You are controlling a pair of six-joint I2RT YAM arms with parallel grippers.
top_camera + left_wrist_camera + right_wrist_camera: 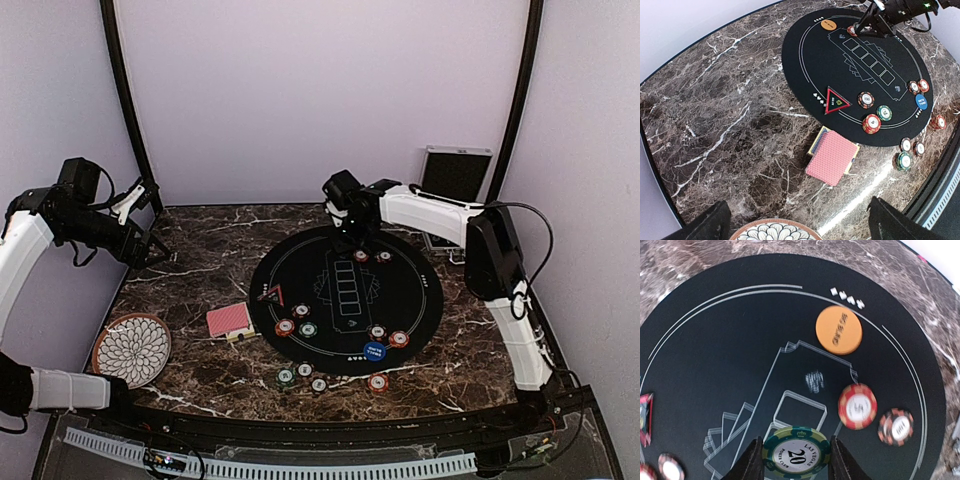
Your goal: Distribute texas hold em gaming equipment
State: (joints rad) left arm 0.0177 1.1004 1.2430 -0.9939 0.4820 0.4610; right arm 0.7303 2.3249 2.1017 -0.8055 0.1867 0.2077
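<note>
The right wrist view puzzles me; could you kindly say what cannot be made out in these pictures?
Top external: green-rimmed round poker chip in the right claw, hidden beneath the wrist.
Right wrist: round orange button disc, lettering blurred.
Left wrist: white flower-patterned plate, cut off by the bottom edge.

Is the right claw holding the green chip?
Yes, shut on it: the right gripper has fingers pressing both sides of the green chip.

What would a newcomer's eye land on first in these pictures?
The round black poker mat on the dark marble table, dotted with chips. Then the right gripper at the mat's far edge, shut on a green 20 chip. A red-backed card deck lies just off the mat's left edge.
</note>
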